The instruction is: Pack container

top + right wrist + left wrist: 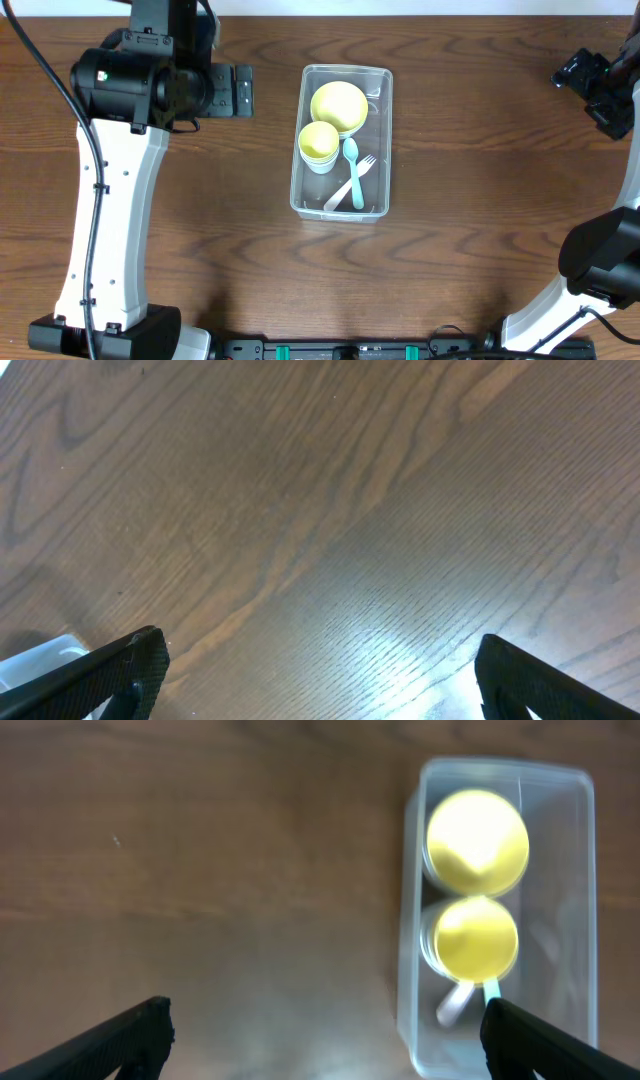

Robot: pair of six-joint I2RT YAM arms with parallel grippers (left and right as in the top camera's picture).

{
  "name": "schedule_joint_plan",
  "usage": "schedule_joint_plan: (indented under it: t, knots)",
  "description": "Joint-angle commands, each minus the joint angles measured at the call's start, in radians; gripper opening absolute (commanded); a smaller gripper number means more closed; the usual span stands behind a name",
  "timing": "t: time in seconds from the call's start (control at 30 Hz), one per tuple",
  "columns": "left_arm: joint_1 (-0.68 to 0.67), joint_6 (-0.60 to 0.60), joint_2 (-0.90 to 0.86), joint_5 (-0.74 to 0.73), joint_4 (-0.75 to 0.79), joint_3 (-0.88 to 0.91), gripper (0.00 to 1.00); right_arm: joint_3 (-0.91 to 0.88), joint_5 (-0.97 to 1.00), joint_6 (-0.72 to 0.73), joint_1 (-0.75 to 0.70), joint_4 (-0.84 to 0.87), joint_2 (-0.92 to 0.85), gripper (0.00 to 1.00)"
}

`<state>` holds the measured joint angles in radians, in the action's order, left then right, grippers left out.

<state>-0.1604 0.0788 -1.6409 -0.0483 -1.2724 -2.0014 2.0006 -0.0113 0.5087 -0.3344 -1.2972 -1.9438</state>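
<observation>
Left fingers spread wide and empty, hovering over bare counter near the container. It sits mid-counter, holding a yellow bowl, yellow cup, blue spoon and white fork. Thin clear plastic looks light, probably flexy and slick, so pinch the rim on a long side. Right fingers, far right, gape empty too.
</observation>
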Motion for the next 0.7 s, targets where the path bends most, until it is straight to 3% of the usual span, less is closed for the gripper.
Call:
schedule_joint_plan:
  t: [0.0,0.27,0.67]
  knots:
    - [0.031,0.008,0.011,0.06,0.043,-0.008,0.98,-0.004,0.0,0.011,-0.005,-0.001,-0.006,0.99]
    - [0.11,0.009,0.086,0.061,0.104,-0.008,0.98,-0.004,0.0,0.011,-0.005,-0.001,-0.006,0.99]
    - [0.186,0.008,0.35,0.061,0.098,0.023,0.98,-0.004,0.0,0.011,-0.005,0.0,-0.006,0.99]
